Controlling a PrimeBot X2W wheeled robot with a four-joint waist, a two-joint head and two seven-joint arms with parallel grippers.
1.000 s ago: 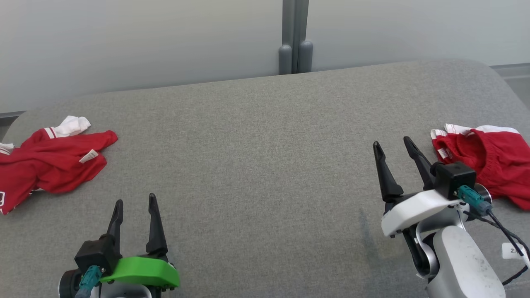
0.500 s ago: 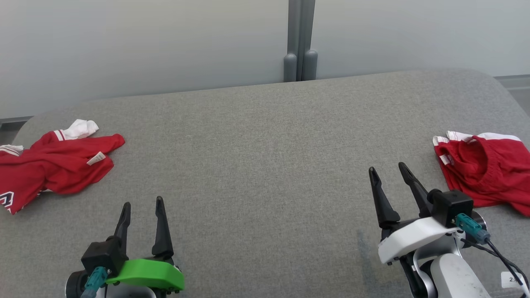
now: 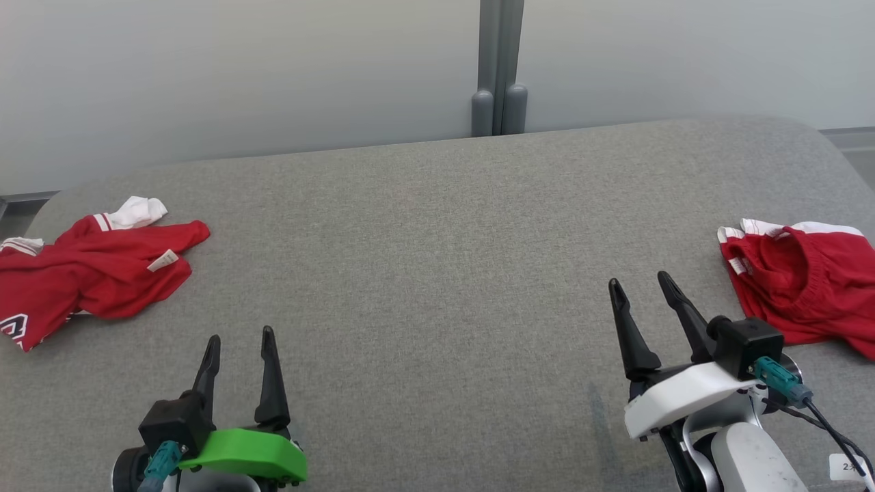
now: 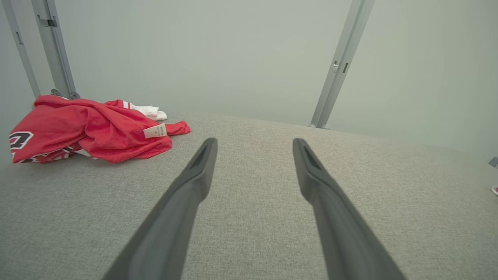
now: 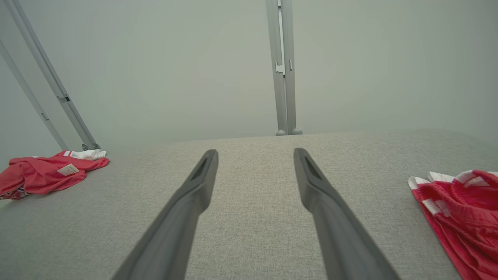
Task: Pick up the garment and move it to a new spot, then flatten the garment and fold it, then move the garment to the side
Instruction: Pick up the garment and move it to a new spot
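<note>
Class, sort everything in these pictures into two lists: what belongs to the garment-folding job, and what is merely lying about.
Belongs to the job: crumpled red jersey; red shorts (either could be the garment); grey table; left gripper and right gripper, jaws open.
Just lying about: grey post; pale wall.

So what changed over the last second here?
The right gripper drew back toward the robot, away from the red shorts; the head camera shifted slightly too. Nothing was gripped. Both stayed open; the left gripper, shorts and red jersey kept their places.
</note>
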